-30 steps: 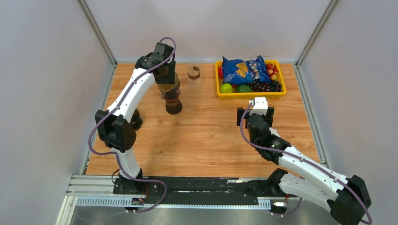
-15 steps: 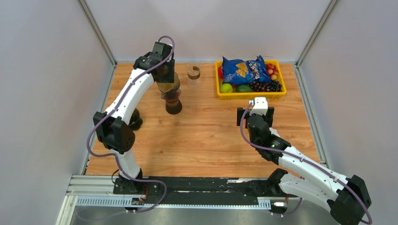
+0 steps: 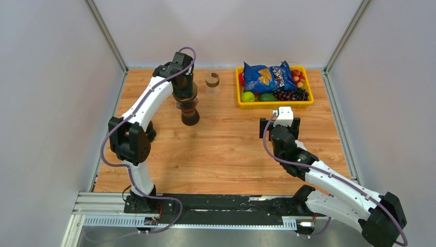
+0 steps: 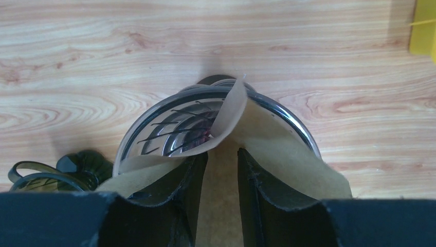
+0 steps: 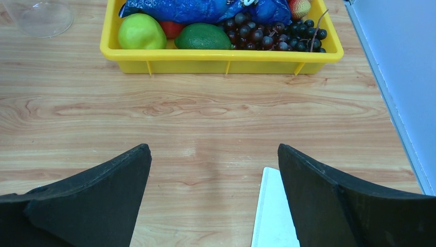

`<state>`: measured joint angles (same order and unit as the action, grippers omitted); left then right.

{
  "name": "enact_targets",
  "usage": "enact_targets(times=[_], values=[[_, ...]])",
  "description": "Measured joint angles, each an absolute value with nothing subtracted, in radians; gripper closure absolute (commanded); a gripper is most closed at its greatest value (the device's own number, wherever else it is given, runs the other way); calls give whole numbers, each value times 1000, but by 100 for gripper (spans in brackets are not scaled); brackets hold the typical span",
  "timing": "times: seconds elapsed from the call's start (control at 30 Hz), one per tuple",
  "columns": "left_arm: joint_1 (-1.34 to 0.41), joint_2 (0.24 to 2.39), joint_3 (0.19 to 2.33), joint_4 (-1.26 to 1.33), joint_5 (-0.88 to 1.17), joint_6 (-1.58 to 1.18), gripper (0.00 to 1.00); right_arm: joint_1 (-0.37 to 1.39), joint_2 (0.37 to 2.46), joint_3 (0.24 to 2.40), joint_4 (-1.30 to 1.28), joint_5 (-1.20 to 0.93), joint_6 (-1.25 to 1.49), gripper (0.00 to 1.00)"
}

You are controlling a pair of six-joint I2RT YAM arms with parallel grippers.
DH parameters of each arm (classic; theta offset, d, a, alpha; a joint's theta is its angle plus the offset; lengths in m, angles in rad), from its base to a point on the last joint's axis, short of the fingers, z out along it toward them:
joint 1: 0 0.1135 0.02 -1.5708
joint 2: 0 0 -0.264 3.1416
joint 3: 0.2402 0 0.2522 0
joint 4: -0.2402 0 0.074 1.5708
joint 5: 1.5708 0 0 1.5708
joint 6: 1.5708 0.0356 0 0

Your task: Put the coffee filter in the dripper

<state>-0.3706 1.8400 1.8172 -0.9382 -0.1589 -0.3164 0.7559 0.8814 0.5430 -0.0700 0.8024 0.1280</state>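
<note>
Left gripper (image 4: 222, 159) is down over the dripper (image 4: 154, 131) at the far left of the table (image 3: 231, 149). Its fingers (image 4: 198, 206) stand a narrow way apart and brown paper fills the gap between them; whether they are pinching it, I cannot tell. The filter (image 4: 288, 159) sits in the dripper, spread over the near and right side of the bowl. One flap stands up past the far rim, and the ribbed left wall is bare. The dripper rides on a dark stand (image 3: 189, 118), and a dark glass vessel (image 4: 77, 167) sits on the table just to its left.

Moving right, a clear glass (image 5: 43, 18) stands near the far edge. Then comes the yellow tray (image 5: 221, 54), loaded: a blue bag (image 3: 266, 76) across the top, a green apple (image 5: 140, 32), a darker green fruit (image 5: 203, 36) and dark grapes (image 5: 272, 36) along its near wall.

Over on the right, the right gripper (image 5: 213, 149) hangs above the wood on the near side of the tray. Its jaws are spread wide with nothing between them.
</note>
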Motion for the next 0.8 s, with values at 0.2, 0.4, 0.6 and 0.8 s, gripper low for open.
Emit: enact_targets(times=[0.2,0.4,0.6,0.8], values=[[-371,1861,1798,-938,-159,-316,57,756,883,543,-70,802,128,0],[-371,1861,1798,-930,-160,-320,46,756,883,543,-70,802,128,0],[-371,1858,1801,-922,-162,-330,36,756,883,543,-70,802,126,0],[-371,1847,1804,-918,-169,-331,30,756,883,543,-70,802,125,0]])
